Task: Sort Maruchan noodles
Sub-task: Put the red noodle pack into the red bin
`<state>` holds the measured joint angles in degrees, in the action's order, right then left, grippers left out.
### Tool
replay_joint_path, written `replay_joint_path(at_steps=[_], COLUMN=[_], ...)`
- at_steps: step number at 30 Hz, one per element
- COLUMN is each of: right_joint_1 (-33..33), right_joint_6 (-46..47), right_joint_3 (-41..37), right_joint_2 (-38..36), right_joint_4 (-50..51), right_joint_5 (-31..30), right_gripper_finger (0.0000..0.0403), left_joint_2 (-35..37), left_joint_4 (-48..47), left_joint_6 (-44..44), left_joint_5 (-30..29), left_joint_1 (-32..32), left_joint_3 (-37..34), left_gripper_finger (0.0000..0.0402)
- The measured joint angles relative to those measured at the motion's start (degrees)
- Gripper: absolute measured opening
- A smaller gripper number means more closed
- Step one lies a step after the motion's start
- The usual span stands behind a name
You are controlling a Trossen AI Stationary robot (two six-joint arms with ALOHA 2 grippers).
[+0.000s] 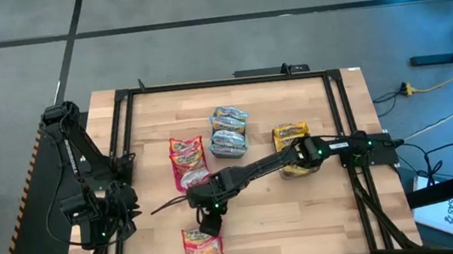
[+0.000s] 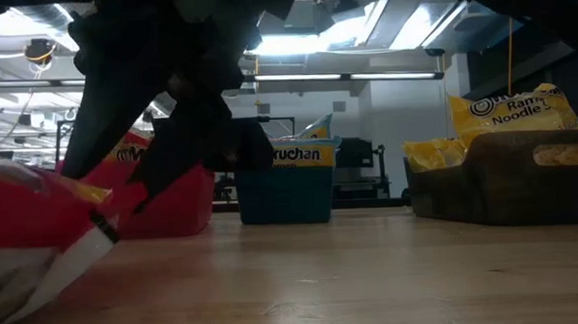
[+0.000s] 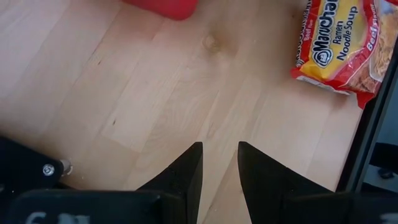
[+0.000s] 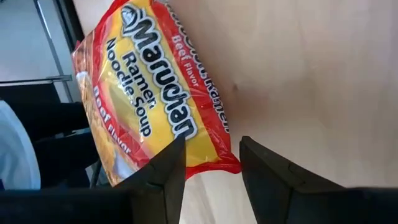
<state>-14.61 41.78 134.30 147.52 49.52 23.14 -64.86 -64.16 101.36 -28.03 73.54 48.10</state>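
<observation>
Right now the loose red packet (image 1: 202, 243) lies flat near the table's front edge, apart from the sorted groups: red packets in the pink bin (image 1: 188, 161), blue ones in the teal bin (image 1: 229, 132), yellow ones in the grey bin (image 1: 291, 137). We see the right gripper (image 1: 209, 225) just above the packet's edge, fingers apart and empty. We should straddle that crinkly edge squarely, settle onto it, then close gently so the wrapper doesn't slip or tear. Meanwhile the left gripper (image 3: 219, 163) waits at the table's left side, fingers slightly apart, holding nothing.
</observation>
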Motion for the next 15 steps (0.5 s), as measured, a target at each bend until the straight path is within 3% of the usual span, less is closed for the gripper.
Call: replay_joint_path(at_steps=[6,15], right_joint_1=[-0.66,-1.67], right_joint_6=[-0.13,-1.54], right_joint_3=[0.0,0.0], right_joint_2=[0.0,0.0], right_joint_4=[-0.02,-0.1], right_joint_5=[2.38,2.07], right_gripper_finger=[0.012,0.0009], left_joint_2=[0.0,0.0], left_joint_4=[-0.07,-0.09], left_joint_6=[-0.02,-0.02], left_joint_5=[0.0,0.0], left_joint_1=[0.0,-0.01], left_joint_3=[0.0,0.0], left_gripper_finger=[0.0095,0.0095])
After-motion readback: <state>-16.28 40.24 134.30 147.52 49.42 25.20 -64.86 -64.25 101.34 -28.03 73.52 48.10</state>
